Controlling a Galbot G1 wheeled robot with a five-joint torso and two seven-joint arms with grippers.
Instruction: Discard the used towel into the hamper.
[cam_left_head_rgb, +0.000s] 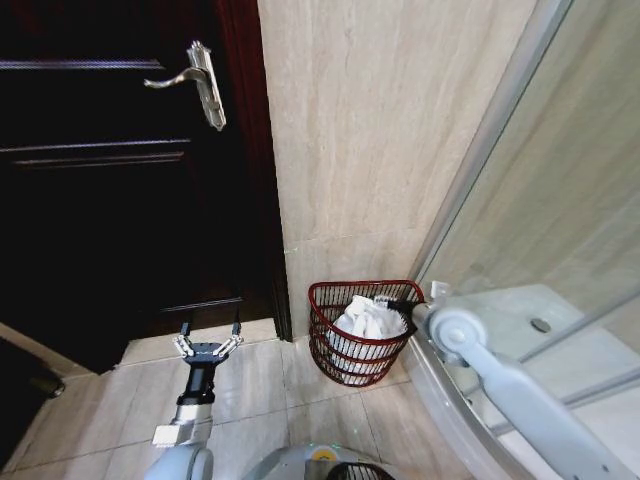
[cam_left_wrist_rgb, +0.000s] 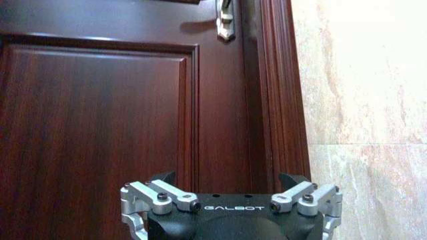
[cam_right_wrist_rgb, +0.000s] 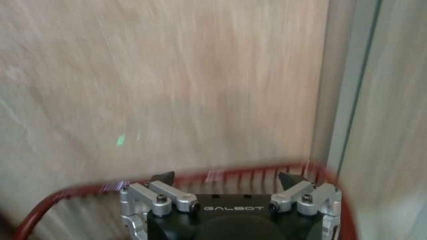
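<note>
The hamper (cam_left_head_rgb: 330, 345), a round dark red wire basket, stands on the floor against the tiled wall, next to the shower. A crumpled white towel (cam_left_head_rgb: 365, 322) lies inside it. My right gripper (cam_left_head_rgb: 405, 300) hangs at the hamper's rim on the shower side, mostly hidden behind its own wrist. In the right wrist view this gripper (cam_right_wrist_rgb: 227, 179) is open and holds nothing, with the hamper's red rim (cam_right_wrist_rgb: 233, 173) curving just beyond its fingertips. My left gripper (cam_left_head_rgb: 209, 330) is open over the floor in front of the door, well left of the hamper. The left wrist view shows it (cam_left_wrist_rgb: 230, 178) facing the door.
A dark wooden door (cam_left_head_rgb: 110, 200) with a metal lever handle (cam_left_head_rgb: 195, 80) fills the left side. A curved glass shower enclosure (cam_left_head_rgb: 560, 200) and its raised base close off the right. Beige floor tiles (cam_left_head_rgb: 270, 400) lie between them.
</note>
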